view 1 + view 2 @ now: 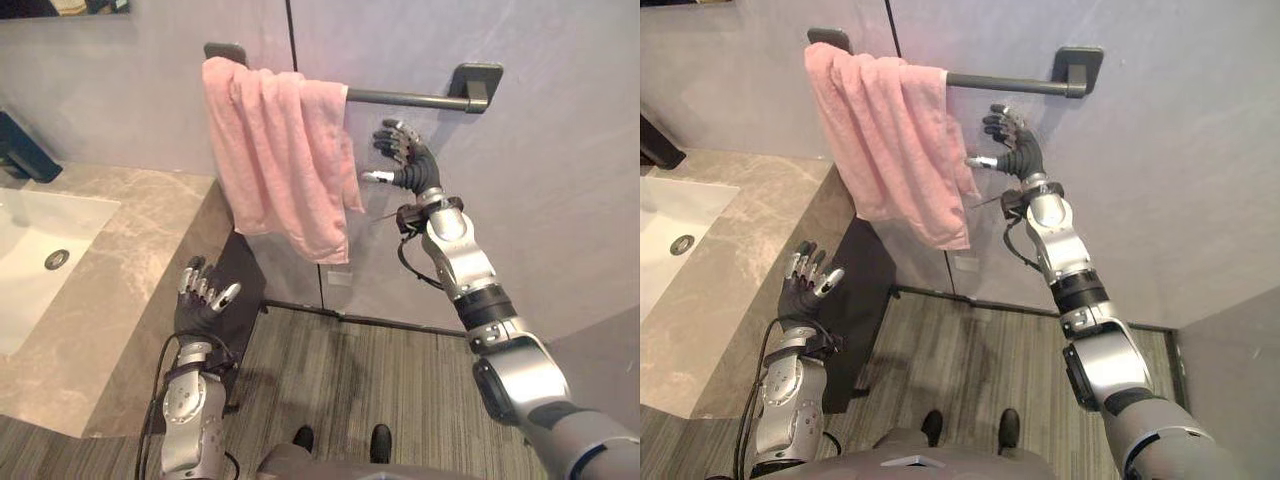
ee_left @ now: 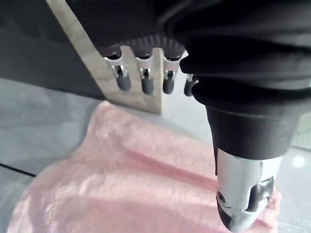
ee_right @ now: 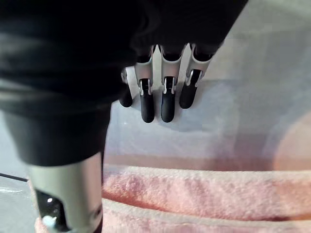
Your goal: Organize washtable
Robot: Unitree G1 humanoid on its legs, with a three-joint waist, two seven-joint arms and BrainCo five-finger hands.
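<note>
A smooth grey wall (image 1: 560, 200) rises behind, split by a thin dark vertical seam (image 1: 290, 35). A small pale square plate (image 1: 340, 277) sits low on it. A dark strip (image 1: 400, 324) runs along the wall's foot, meeting the grey wood-grain plank floor (image 1: 400, 385).

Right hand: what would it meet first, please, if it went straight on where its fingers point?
Likely the grey wall below the towel bar; the open right hand has the pink towel on its thumb side, though depth is unclear.

loc: bathroom | evid: sink (image 1: 30, 250) in stone washtable (image 1: 140, 250), pink towel (image 1: 275, 150) on wall rail (image 1: 405, 98)
</note>
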